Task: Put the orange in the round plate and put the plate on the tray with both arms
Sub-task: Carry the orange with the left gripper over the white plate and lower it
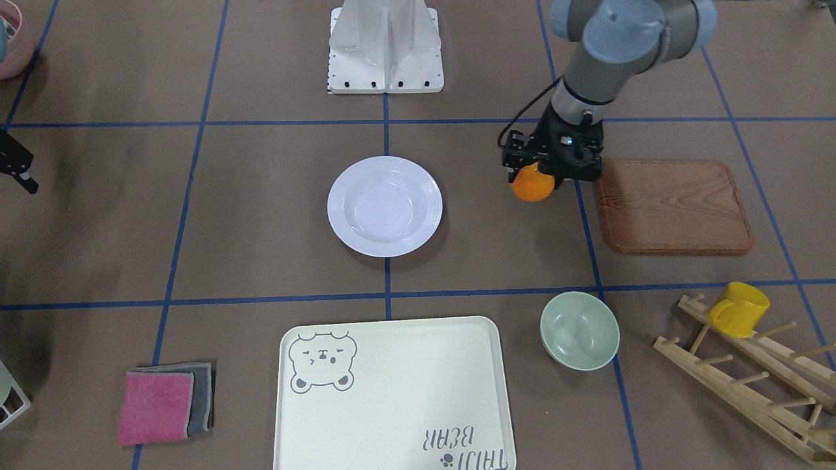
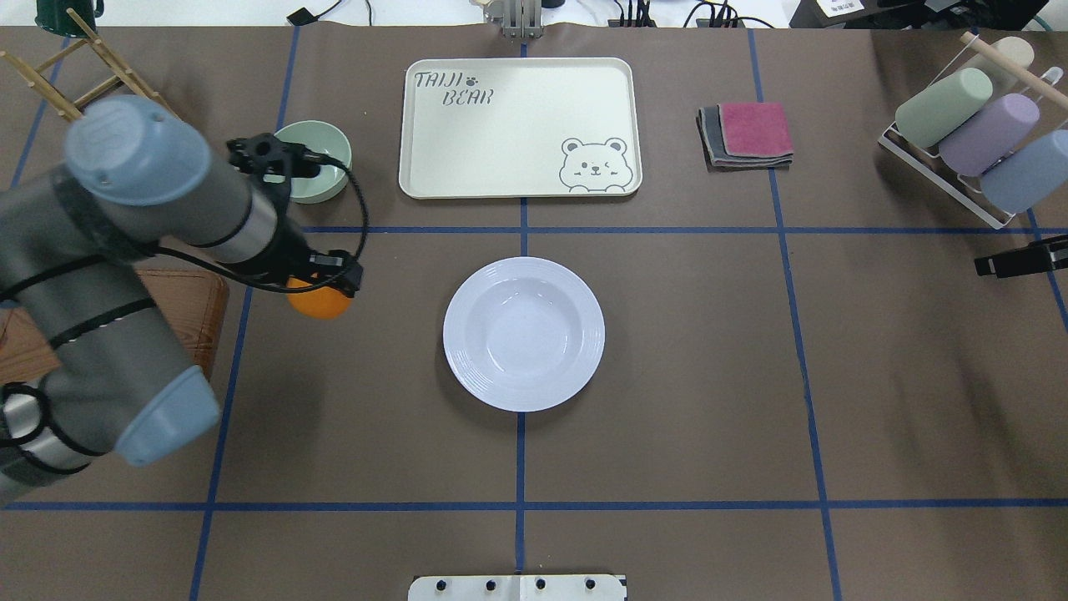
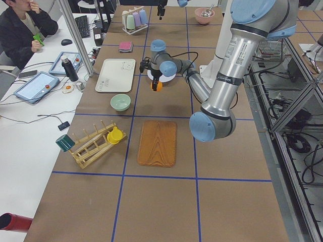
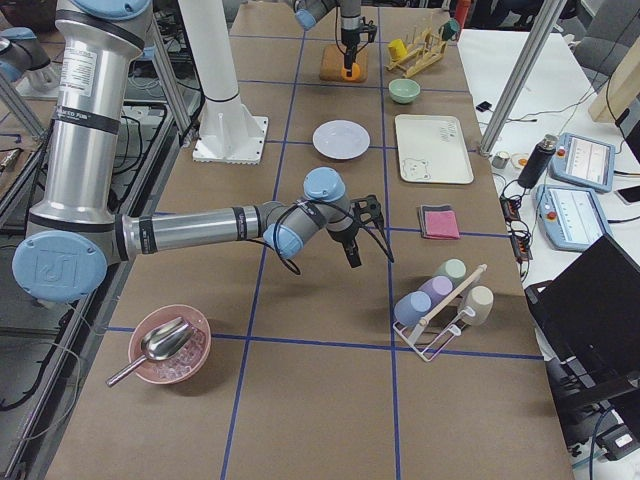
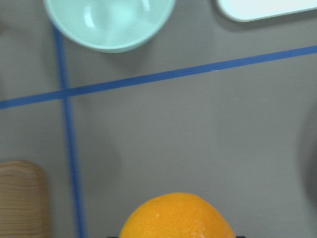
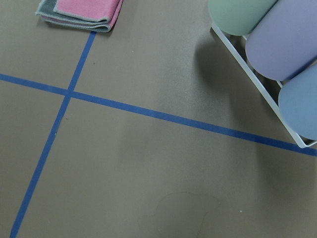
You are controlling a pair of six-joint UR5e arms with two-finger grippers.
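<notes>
The orange (image 1: 532, 185) is clamped in the left end effector (image 1: 537, 173), whose fingers close on its upper part so that only the lower half of the fruit shows beneath the black body. In the left wrist view it fills the bottom edge, with the counter (image 1: 261, 215) lying some way beyond it, so it seems to hang above the surface rather than rest on it. It sits between the round plate (image 1: 385, 206) and the brown wooden board (image 1: 673, 205), nearer the board and well apart from the plate.

The plate lies flat in the middle of the counter, on a blue tape line, with nothing in it. The tray (image 1: 405, 391) lies beyond the plate on the operators' side, apart from it across another tape line, its bear drawing and lettering uncovered.

A pale-green bowl (image 1: 580, 329) stands near the tray's corner on the left arm's side. Past it, a wooden peg rack (image 1: 751, 375) carries a yellow cup (image 1: 738, 309). Folded pink and grey cloths (image 1: 166, 405) lie on the tray's other side.

The right end effector (image 2: 989, 266) hovers low near the counter's far right side, close to a white wire rack (image 2: 926, 171) of pastel cups; whether its fingers stand wide or narrow I cannot tell. A pink bowl (image 4: 168, 345) with a metal scoop sits near that end.
</notes>
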